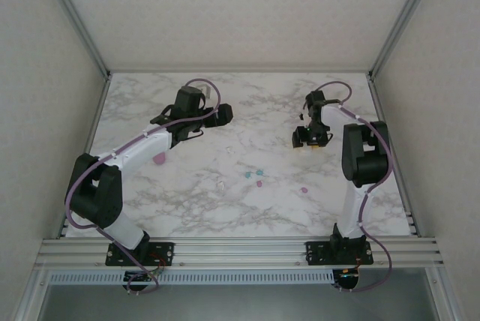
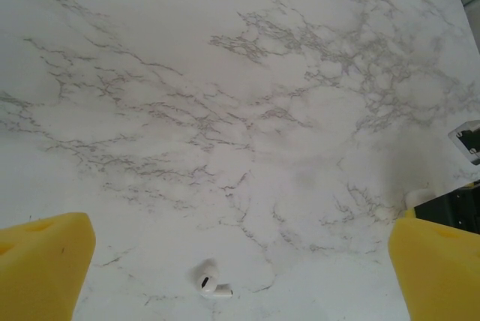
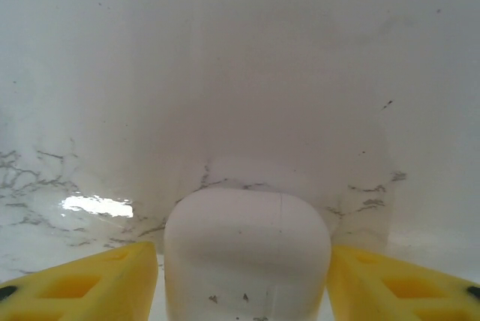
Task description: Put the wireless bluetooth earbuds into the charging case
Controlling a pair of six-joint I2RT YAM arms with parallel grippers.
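A white rounded charging case stands on the marble table between the yellow fingers of my right gripper. The right finger meets the case's side, while a thin gap shows at the left finger. From above, the right gripper sits low at the back right, covering the case. A white earbud lies on the table between the wide-open fingers of my left gripper, nearer the left one. From above, that left gripper hovers at the back left. Small teal earbuds and a pink one lie mid-table.
A pink rounded case lies beside the left arm's forearm. Another pink earbud rests toward the right arm's base. White walls and metal posts close in the marble table on three sides.
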